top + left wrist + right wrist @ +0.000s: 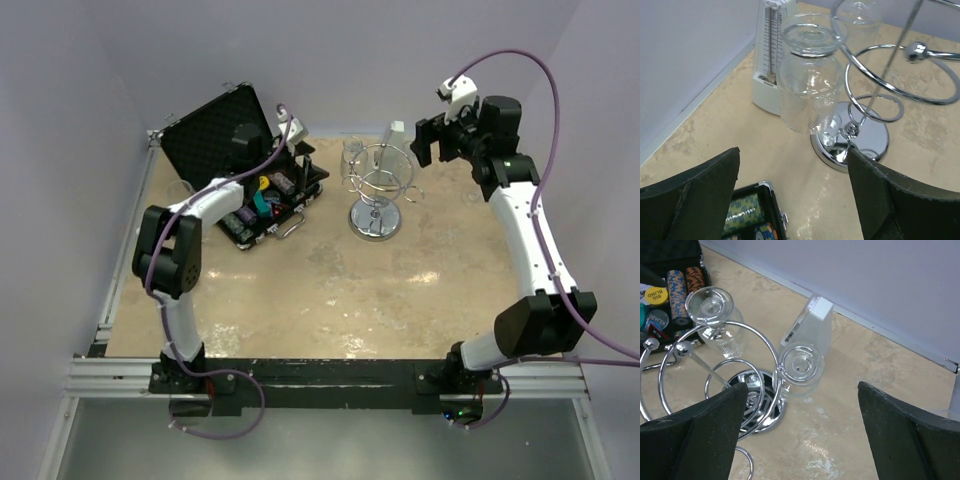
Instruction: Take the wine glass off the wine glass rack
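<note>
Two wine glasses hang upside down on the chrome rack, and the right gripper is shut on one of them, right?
Not quite: the right gripper is open, gripping nothing, as the right wrist view shows. Two wine glasses do hang upside down on the chrome rack.

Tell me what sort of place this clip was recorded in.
Most likely a robot test cell, not a home or bar: a tan table boxed in by plain pale walls, edged with aluminium framing, carrying unrelated props: a wine glass rack with hanging glasses, a poker chip case, a white metronome.
</note>
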